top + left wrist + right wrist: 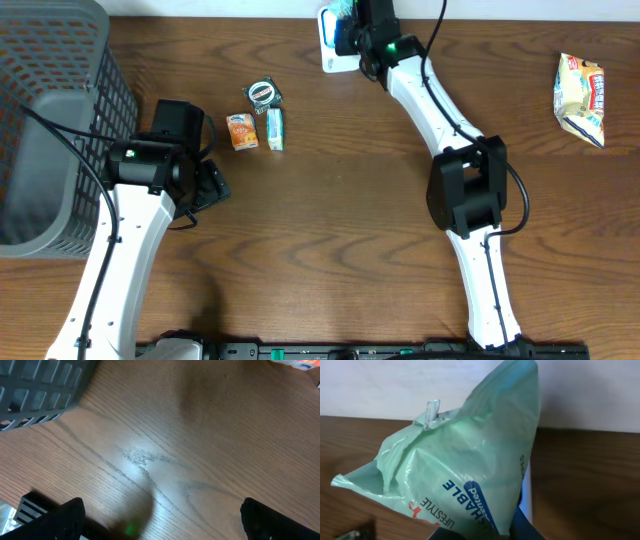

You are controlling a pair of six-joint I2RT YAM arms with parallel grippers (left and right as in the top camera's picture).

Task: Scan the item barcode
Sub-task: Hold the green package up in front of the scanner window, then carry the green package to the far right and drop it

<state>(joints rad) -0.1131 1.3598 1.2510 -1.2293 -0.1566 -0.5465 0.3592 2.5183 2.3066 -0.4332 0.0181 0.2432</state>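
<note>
My right gripper (485,532) is shut on a pale green plastic packet (470,460) with blue lettering. The packet stands up crumpled in front of the wrist camera and fills most of the right wrist view. From overhead the right gripper (352,22) is stretched to the table's far edge, and only a bit of the green packet (345,10) shows there, over a white and blue flat thing (330,50). No barcode is visible on the packet. My left gripper (165,527) is open well above bare wood, and overhead the left gripper (207,186) sits beside the basket.
A grey mesh basket (50,120) stands at the far left. A small orange box (243,132), a green and white box (275,128) and a dark square packet with a round label (262,93) lie left of centre. A snack bag (580,88) lies at the far right.
</note>
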